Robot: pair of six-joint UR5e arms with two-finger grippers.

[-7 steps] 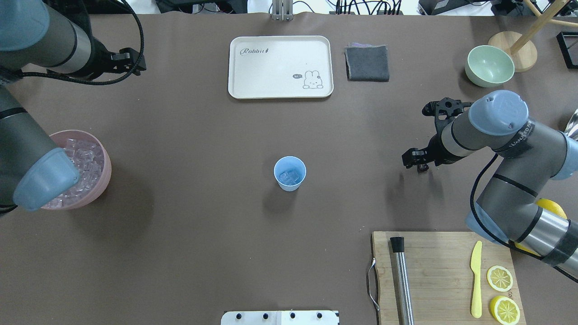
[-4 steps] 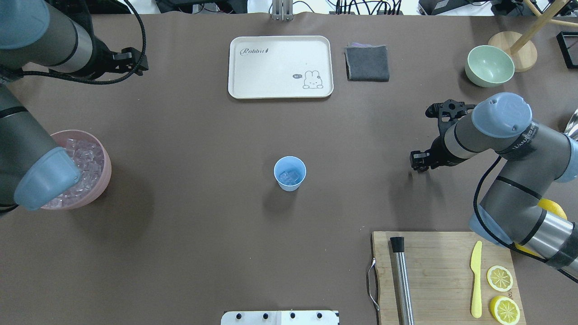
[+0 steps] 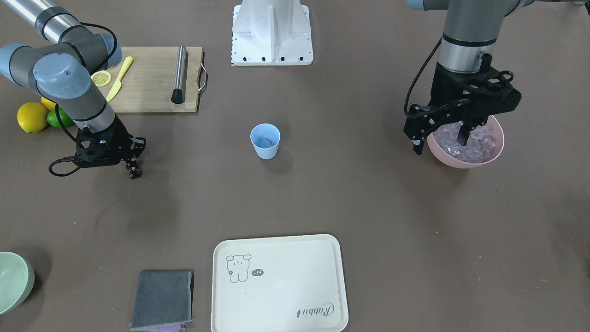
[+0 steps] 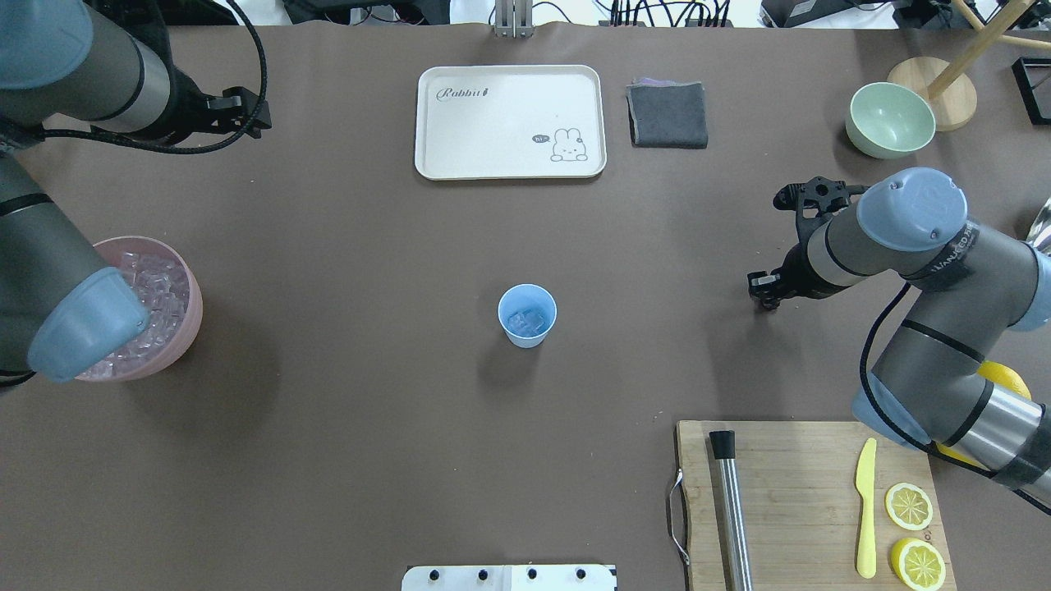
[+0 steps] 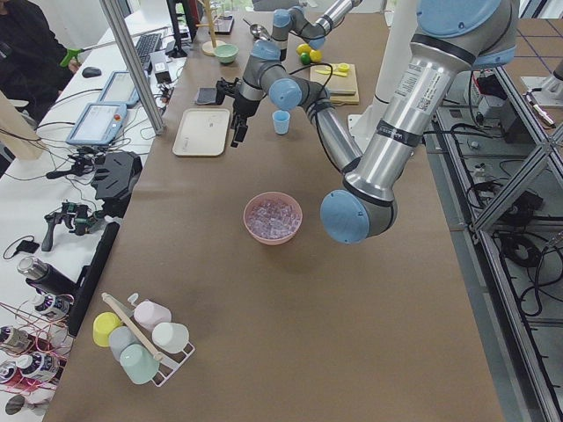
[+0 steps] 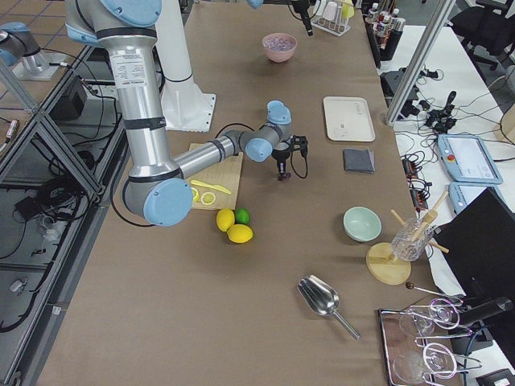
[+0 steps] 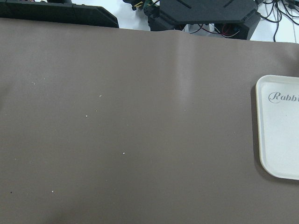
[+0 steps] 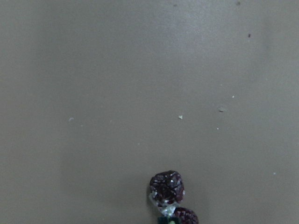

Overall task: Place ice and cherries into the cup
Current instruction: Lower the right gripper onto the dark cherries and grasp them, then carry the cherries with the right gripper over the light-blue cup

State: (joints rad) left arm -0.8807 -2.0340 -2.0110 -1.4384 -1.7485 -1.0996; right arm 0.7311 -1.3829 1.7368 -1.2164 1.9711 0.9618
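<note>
The light-blue cup (image 4: 526, 328) stands mid-table with a few ice cubes (image 4: 525, 318) in it; it also shows in the front view (image 3: 265, 148). More ice (image 3: 474, 146) fills the pink bowl (image 4: 194, 305) at the left. My right gripper (image 3: 132, 168) hangs above the table well to the right of the cup, shut on the dark cherries (image 3: 134, 174), which show at the bottom of the right wrist view (image 8: 167, 188). My left gripper (image 3: 440, 143) is open and empty, raised over bare table beyond the pink bowl.
A white tray (image 4: 509, 82) and a folded grey cloth (image 4: 667, 115) lie at the far side. A pale green bowl (image 4: 891, 121) sits far right. A cutting board (image 4: 805, 468) with a metal muddler (image 4: 733, 517), yellow knife and lemon slices lies near right.
My right gripper with the cherries has shifted slightly to the right and turned a little. The left arm has barely moved. The cup and bowl are unchanged.
</note>
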